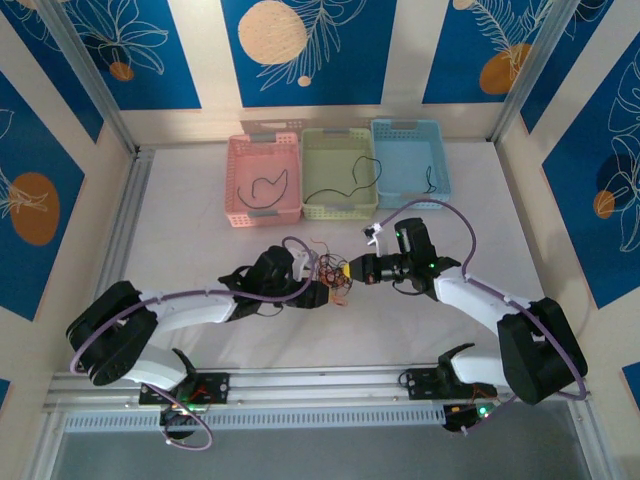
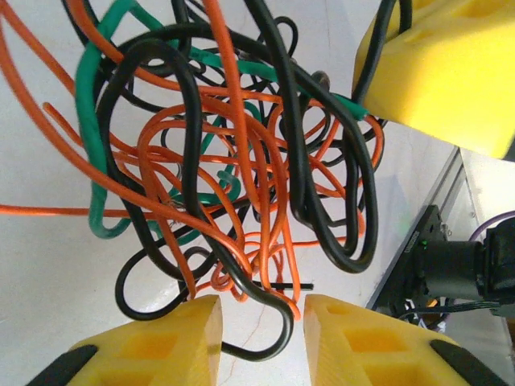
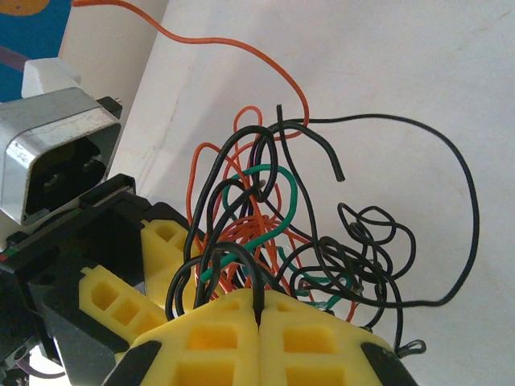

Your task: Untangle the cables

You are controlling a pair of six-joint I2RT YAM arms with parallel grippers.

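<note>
The cables are one knotted clump of black, orange and green wires on the white table between both grippers. My left gripper is at the clump's left side. In the left wrist view its yellow jaws stand apart, and a black loop of the clump hangs in the gap without being pinched. My right gripper is at the clump's right side. In the right wrist view it is shut on a black wire that rises into the tangle.
At the back stand a pink basket, a green basket and a blue basket, each holding a loose black wire. An orange strand trails away over the table. Walls close in on three sides.
</note>
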